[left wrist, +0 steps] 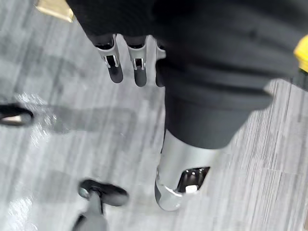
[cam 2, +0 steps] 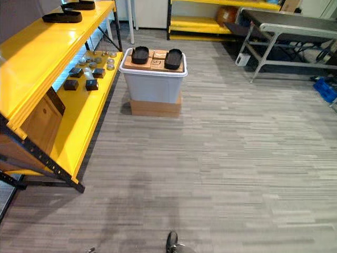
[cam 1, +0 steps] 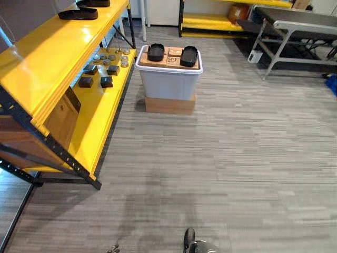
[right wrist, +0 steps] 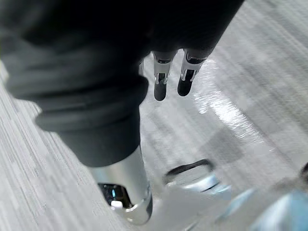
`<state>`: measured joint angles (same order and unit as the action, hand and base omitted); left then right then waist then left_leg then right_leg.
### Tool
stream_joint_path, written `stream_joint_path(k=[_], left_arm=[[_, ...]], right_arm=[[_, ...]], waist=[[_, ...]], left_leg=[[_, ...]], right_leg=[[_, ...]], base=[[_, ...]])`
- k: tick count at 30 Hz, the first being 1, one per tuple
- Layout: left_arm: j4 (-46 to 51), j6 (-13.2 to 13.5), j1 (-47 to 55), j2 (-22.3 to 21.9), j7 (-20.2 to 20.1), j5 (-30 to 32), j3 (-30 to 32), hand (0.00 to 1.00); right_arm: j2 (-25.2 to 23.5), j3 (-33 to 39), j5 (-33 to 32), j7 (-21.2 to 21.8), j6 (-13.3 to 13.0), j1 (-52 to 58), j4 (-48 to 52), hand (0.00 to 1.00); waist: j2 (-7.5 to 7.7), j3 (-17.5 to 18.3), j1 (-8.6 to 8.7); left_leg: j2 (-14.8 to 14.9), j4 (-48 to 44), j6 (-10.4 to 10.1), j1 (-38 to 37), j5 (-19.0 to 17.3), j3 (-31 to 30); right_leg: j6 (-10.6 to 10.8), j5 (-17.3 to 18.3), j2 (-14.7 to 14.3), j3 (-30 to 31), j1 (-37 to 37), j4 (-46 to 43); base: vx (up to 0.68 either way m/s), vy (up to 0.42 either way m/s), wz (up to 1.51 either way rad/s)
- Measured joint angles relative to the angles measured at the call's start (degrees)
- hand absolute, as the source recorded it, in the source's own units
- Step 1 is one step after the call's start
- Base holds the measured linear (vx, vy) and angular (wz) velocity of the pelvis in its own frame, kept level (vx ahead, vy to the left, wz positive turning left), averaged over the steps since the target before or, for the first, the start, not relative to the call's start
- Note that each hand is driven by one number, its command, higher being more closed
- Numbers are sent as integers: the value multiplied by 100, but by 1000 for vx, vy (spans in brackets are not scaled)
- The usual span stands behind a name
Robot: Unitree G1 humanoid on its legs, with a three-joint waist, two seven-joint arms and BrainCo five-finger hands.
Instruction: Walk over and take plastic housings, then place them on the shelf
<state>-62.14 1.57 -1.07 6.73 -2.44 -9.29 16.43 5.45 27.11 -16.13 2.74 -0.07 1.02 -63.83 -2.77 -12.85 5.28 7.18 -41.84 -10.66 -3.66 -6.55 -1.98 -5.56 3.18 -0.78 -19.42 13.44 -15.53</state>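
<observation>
Two black plastic housings (cam 1: 156,52) (cam 1: 189,56) lie side by side on cardboard boxes on top of a pale grey bin (cam 1: 168,84), straight ahead across the floor. Two more black housings (cam 1: 78,14) (cam 1: 93,3) rest on the top board of the yellow shelf (cam 1: 47,58) at my left. My left hand (left wrist: 114,65) hangs low over the grey floor, fingers straight, thumb apart, nothing in it. My right hand (right wrist: 161,79) hangs the same way, empty.
The bin stands on a flat cardboard box (cam 1: 169,104). The shelf's lower board carries several small dark blocks (cam 1: 97,75) and a wooden box (cam 1: 59,118). A metal-framed table (cam 1: 295,26) and another yellow rack (cam 1: 210,21) stand at the back right.
</observation>
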Motion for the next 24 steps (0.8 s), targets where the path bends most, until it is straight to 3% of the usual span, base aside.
stream_joint_path(k=[1, 2, 3, 4, 5, 6, 7, 8, 9, 10, 11, 12, 13, 14, 15, 16, 17, 18, 20, 21, 22, 23, 24], left_arm=[[38, -10, 89, -132, -26, -5, 258, 0], [43, -14, 122, -159, -27, -9, 305, 0], [80, -31, 201, -202, -21, -8, 296, 0], [245, -39, 303, -301, -41, -124, 402, 0], [367, -17, 361, -321, -41, -133, 446, 0], [467, -2, 436, -283, -48, -166, 461, 0], [484, 10, 502, -295, -46, -180, 457, 0], [473, 9, 578, -322, -39, -180, 456, 0], [449, -11, 728, -348, -39, -178, 451, 0], [337, -25, 845, -346, -11, -166, 407, 0], [321, -27, 854, -335, -6, -155, 359, 0], [271, -21, 855, -275, 6, -113, 266, 0], [183, -30, 878, -218, 0, -62, 253, 0], [5, -50, 881, -125, 9, -58, 235, 0], [-16, -65, 914, -102, 14, -58, 224, 0], [-10, -93, 934, -75, 27, -57, 194, 0], [2, -100, 930, -64, 47, -56, 127, 0], [38, -94, 912, -56, 77, -58, -4, 0], [45, -84, 702, -13, 91, -71, -172, 0], [46, -83, 537, 33, 91, -70, -235, 0], [95, -80, 380, 57, 99, -69, -280, 0], [171, -55, 261, 86, 109, -68, -384, 0], [256, -33, 229, 92, 109, -68, -419, 0]], right_arm=[[-36, -8, 18, 3, 2, 41, 25, 0], [-68, -10, 24, 1, 3, 58, 25, 0], [-118, -19, 65, 2, 2, 48, 31, 0], [-148, -24, 78, 3, 4, 44, 161, 0], [-152, -35, 82, 3, 4, -23, 217, 0], [-133, -72, 96, 1, 6, -239, 197, 0], [-73, -125, 101, 4, 4, -515, 129, 0], [-63, -132, 103, -1, 4, -654, 106, 0], [-67, -143, 102, 0, -1, -792, 105, 0], [-79, -315, 102, -41, -12, -796, 92, 0], [-87, -400, 103, -60, -13, -771, 71, 0], [-78, -507, 103, -57, -13, -790, 13, 0], [-93, -543, 104, -46, -12, -786, -14, 0], [-137, -523, 108, -48, -15, -696, -20, 0], [-145, -519, 109, -47, -14, -649, -21, 0], [-145, -521, 114, -39, -23, -539, -27, 0], [-140, -528, 121, -39, -23, -483, -35, 0], [-139, -566, 136, -34, -23, -369, -31, 0], [-137, -666, 261, -19, -25, -264, -27, 0], [-138, -708, 319, -14, -25, -220, -27, 0], [-126, -704, 322, 8, -47, -197, 28, 0], [-85, -707, 320, 3, -88, -140, 39, 0], [-67, -703, 320, -2, -94, -84, 29, 0]], waist=[[-6, -52, -55], [29, -83, -128], [124, -108, -270], [172, -71, -437], [174, -48, -545], [245, -50, -707], [257, -96, -792], [239, -121, -800], [234, -121, -834], [242, -50, -1004], [304, -14, -1038], [319, 3, -1029], [351, 30, -1029], [466, 52, -960], [523, 59, -934], [544, 12, -875], [533, -1, -851], [463, -11, -719], [362, -47, -579], [351, -58, -556], [351, -64, -486], [394, -48, -358], [463, -27, -314]], left_leg=[[165, -1568, -123, 542, 137, 136], [252, -2115, -84, 750, 107, 285], [397, -2692, 230, 1212, -95, 703], [496, -2692, 502, 1771, -302, 1048], [496, -2483, 590, 2081, -391, 1183], [323, -1664, 673, 2554, -572, 1292], [79, -292, 678, 2856, -576, 1192], [-2, 582, 699, 2899, -512, 1096], [-40, 1880, 672, 2895, -254, 1001], [-42, 1955, 591, 2890, 628, 1108], [-133, 1832, 621, 2880, 634, 1098], [-278, 1701, 728, 2849, 613, 948], [-460, 1597, 1431, 2630, 617, 822], [-643, 1679, 1814, 2202, 414, 848], [-717, 1781, 1954, 1941, 327, 870], [-832, 2068, 2232, 1182, 140, 821], [-864, 2233, 2265, 849, 93, 791], [-877, 2624, 2295, 236, 66, 606], [-683, 3143, 2284, -514, 60, 395], [-571, 3268, 2274, -730, 54, 321], [-426, 3334, 2217, -924, 23, 249], [-343, 3381, 2035, -1040, -82, 138], [-366, 3444, 1926, -1148, -151, 112]], right_leg=[[-8, 14, -195, 58, -793, 523], [-24, 25, -247, 133, -1170, 733], [-53, 47, -262, 260, -1779, 1057], [-63, 55, -249, 456, -2090, 1295], [-65, 117, -200, 596, -2231, 1372], [83, 364, -10, 902, -2371, 1459], [294, 579, 197, 1092, -2507, 1510], [362, 650, 277, 1141, -2605, 1529], [430, 778, 394, 1248, -2791, 1569], [430, 853, 575, 1358, -3090, 1680], [403, 823, 659, 1375, -3118, 1626], [408, 666, 740, 1361, -3147, 1427], [560, 547, 885, 1452, -2997, 684], [852, 357, 1062, 1416, -2660, -598], [1121, 50, 1179, 1438, -2424, -1341], [1436, -686, 1455, 1368, -1825, -3111], [1359, -571, 1588, 1175, -1617, -3667], [1154, -140, 1816, 638, -1279, -4283], [901, 538, 1738, 0, -766, -3977], [914, 695, 1566, -154, -492, -3391], [962, 697, 1234, -148, -131, -2203], [1060, 358, 982, -114, 16, -623], [1140, 75, 945, -61, 84, 118]], base=[[791, -228, -5], [738, -190, -21], [694, -134, -41], [667, -98, -53], [794, 13, -81], [649, 77, -100], [784, 155, -99], [516, 148, -87], [701, 231, -79], [744, 283, -67], [772, 298, -33], [797, 337, 0], [956, 400, 16], [791, 339, 14], [890, 312, 24], [564, 150, 17], [814, 185, 38], [504, 66, 44], [669, -29, 57], [711, -150, 57], [575, -220, 70], [585, -256, 75], [763, -398, 90]])
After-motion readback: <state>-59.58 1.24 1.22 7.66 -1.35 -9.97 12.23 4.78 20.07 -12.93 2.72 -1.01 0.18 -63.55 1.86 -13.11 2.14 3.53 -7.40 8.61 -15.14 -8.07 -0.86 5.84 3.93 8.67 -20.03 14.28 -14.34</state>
